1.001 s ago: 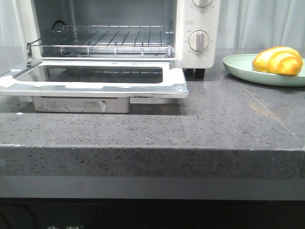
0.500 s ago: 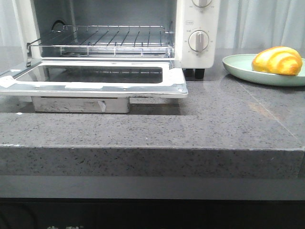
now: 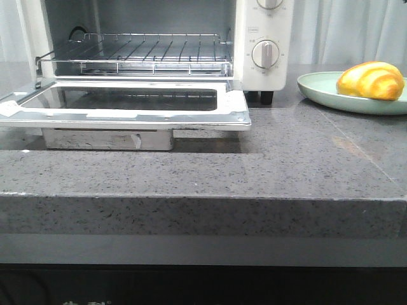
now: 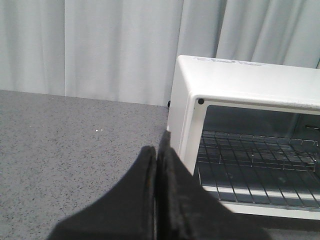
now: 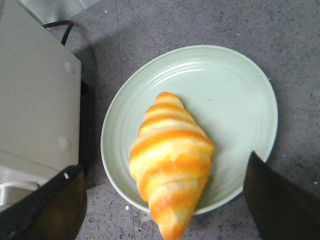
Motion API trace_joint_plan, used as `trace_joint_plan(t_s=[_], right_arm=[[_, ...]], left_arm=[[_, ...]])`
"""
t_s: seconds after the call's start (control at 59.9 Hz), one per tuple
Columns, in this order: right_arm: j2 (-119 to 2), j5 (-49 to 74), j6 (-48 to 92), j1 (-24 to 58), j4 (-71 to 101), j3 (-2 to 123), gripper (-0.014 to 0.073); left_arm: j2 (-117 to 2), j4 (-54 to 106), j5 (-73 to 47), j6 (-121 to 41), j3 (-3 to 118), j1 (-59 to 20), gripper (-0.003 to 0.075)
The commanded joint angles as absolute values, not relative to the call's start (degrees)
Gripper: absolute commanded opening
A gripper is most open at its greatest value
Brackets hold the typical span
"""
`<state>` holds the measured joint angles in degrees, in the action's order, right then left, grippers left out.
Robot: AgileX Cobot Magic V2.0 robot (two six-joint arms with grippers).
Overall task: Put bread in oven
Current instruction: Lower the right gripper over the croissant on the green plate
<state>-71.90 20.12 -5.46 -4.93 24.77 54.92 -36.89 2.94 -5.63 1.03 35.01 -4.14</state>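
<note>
The bread (image 3: pixel 371 81), a glossy golden-yellow croissant roll with orange ridges, lies on a pale green plate (image 3: pixel 318 90) at the right of the counter. The white oven (image 3: pixel 264 38) stands at the left with its glass door (image 3: pixel 127 101) dropped open and the wire rack (image 3: pixel 140 51) bare. In the right wrist view my right gripper (image 5: pixel 165 197) is open above the bread (image 5: pixel 170 160), one finger on each side, not touching it. In the left wrist view my left gripper (image 4: pixel 156 165) is shut and empty, beside the oven's (image 4: pixel 240 85) left front corner. Neither gripper shows in the front view.
The grey speckled counter (image 3: pixel 286 165) has its front edge near the camera. The open door overhangs a low block (image 3: pixel 108 140). A black cord (image 5: pixel 57 25) runs behind the oven. Pale curtains (image 4: pixel 100 45) hang at the back.
</note>
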Motion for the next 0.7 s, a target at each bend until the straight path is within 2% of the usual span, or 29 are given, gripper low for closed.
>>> trace_joint_plan(t_s=[0.0, 0.334, 0.684], right_arm=[[-74.76, 19.17, -5.27, -6.12, 28.31, 59.87, 0.0645], [-86.71, 24.51, -5.07, -8.18, 36.13, 67.33, 0.0645], [-90.76, 26.1, -5.07, -8.18, 36.95, 68.63, 0.0645]], left_arm=[[-36.73, 3.4, -1.49, 1.59, 36.58, -4.09, -0.002], [-36.73, 3.4, -1.49, 1.59, 36.58, -4.09, -0.002], [-36.73, 3.4, -1.68, 1.59, 36.46, -4.09, -0.002]])
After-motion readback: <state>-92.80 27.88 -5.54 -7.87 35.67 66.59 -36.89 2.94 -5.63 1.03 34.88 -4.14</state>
